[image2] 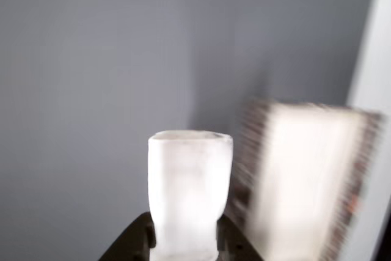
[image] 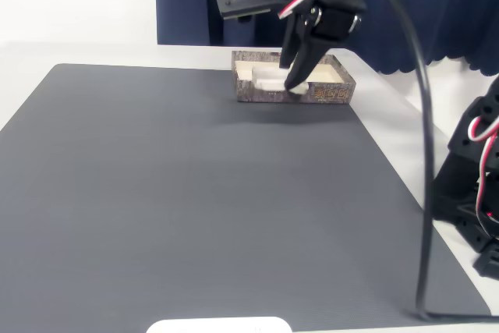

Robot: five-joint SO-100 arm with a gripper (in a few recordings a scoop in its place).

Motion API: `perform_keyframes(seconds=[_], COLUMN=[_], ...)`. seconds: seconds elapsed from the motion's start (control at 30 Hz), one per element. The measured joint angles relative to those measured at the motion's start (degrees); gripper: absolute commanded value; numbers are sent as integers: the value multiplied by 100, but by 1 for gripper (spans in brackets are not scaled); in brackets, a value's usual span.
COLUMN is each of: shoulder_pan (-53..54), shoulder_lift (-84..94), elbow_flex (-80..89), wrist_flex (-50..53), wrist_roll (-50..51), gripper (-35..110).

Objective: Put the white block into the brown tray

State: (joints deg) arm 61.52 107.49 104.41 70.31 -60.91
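Observation:
The white block [image2: 189, 191] stands upright between my fingers in the wrist view, a pale rounded slab held at its lower end. My gripper [image2: 183, 244] is shut on it. In the fixed view the black gripper [image: 295, 79] points down over the front part of the brown tray [image: 253, 91], a shallow mottled box with a cream inside at the mat's far edge. There the fingers hide part of the block. In the wrist view the tray [image2: 305, 181] is blurred and lies just right of the block.
A dark grey mat [image: 195, 193] covers most of the white table [image: 93, 52]. A blue curtain [image: 452, 5] hangs behind. A black cable [image: 425, 193] arcs down the right side. Something white and rounded [image: 218, 325] sits at the near edge.

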Motion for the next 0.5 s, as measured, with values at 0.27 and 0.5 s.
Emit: perform_keyframes(seconds=[0.27,0.5], shoulder_pan=[844,1450], shoulder_lift=[-1345,-2716], elbow_flex=[-1731,-3454], wrist_flex=[343,738], wrist_roll=[-97,-220], gripper=[0,0])
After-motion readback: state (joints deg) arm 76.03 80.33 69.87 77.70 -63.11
